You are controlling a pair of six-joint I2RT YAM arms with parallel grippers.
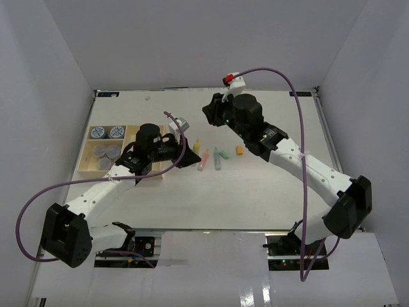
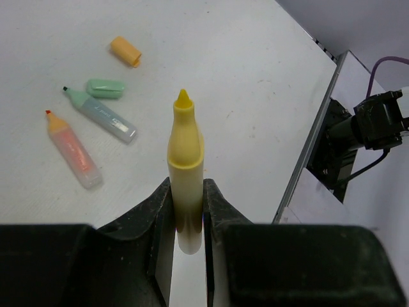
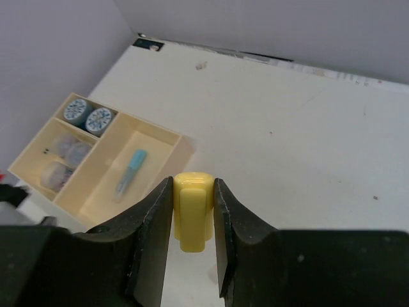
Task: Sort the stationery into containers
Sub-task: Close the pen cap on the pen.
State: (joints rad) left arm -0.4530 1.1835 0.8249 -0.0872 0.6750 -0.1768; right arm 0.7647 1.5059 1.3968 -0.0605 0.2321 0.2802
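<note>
My left gripper is shut on an uncapped yellow highlighter, tip pointing away, held above the table; both show in the top view right of the tray. My right gripper is shut on the yellow cap, raised over the far middle of the table. The beige tray holds two blue-lidded jars, grey jars and a blue highlighter. An orange highlighter, a green highlighter, a green cap and an orange cap lie on the table.
The tray sits at the table's left side. The loose highlighters and caps lie in the middle, between the two grippers. The table's front edge has a black mount with a purple cable beyond it.
</note>
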